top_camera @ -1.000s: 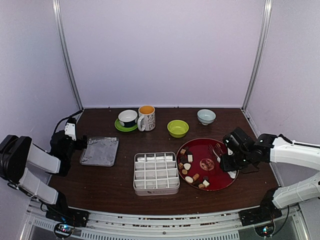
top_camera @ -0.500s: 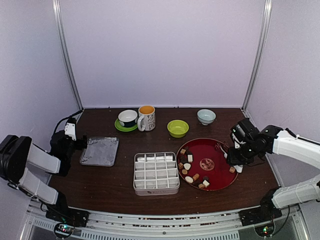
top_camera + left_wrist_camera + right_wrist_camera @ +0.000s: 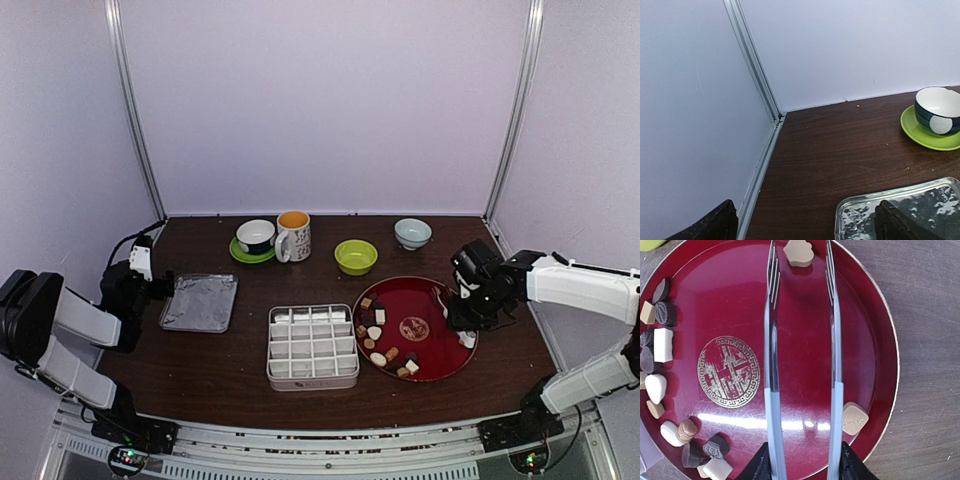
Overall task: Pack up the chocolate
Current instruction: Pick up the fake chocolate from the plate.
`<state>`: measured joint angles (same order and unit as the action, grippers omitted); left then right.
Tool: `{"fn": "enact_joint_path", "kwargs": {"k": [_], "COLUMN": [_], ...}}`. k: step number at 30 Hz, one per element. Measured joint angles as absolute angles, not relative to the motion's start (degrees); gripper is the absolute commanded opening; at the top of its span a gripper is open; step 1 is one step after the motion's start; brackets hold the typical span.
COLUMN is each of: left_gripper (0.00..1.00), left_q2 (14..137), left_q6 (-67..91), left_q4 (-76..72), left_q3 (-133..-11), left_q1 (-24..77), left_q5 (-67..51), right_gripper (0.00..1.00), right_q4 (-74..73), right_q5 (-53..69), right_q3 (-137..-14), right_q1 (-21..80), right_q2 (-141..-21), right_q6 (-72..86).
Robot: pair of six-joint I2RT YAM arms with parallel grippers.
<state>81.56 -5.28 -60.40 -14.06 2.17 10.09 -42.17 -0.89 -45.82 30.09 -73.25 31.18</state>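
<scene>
Holding metal tongs (image 3: 771,390) w/ right gripper (image 3: 805,467) above red plate (image 3: 805,340), arms spread, nothing pinched. Spotting chocolate (image 3: 662,345) mostly bunched at plate's 9 o'clock rim in wrist view, one tan pc at 12 btwn tong tips, another at 4. Hovering w/ left gripper (image 3: 805,225) gaping by foil tray (image 3: 920,200).

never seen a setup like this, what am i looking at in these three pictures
Two robot arms are bolted at the near edge of the table. One picture looks down from above; the other two come from a camera on each wrist. The left gripper is open and empty, near a shiny metal tray. The right gripper holds metal tongs over a red plate of small chocolates. Beside the plate lies a white box of empty compartments; cups and bowls stand behind.
</scene>
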Motion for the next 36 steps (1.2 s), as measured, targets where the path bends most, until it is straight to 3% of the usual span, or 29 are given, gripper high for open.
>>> {"fn": "enact_joint_path", "kwargs": {"k": [11, 27, 36], "left_gripper": [0.98, 0.98, 0.98], "left_q2": [81.56, 81.56, 81.56], "left_q6": [-5.28, -5.30, -5.28], "left_q4": [-60.40, -60.40, -60.42], "left_q3": [-14.06, -14.06, -14.28], "left_q1": [2.17, 2.17, 2.17], "left_q5": [10.09, 10.09, 10.09], "right_gripper": [0.39, 0.22, 0.18], "right_q4": [-40.77, -37.26, -34.26], "right_q5": [-1.89, -1.45, 9.08], "right_q3": [-47.70, -49.23, -45.63], "right_q1": [30.09, 30.09, 31.68], "right_q2": [-76.64, -78.87, -67.48], "right_q6": [29.78, 26.70, 19.75]}}
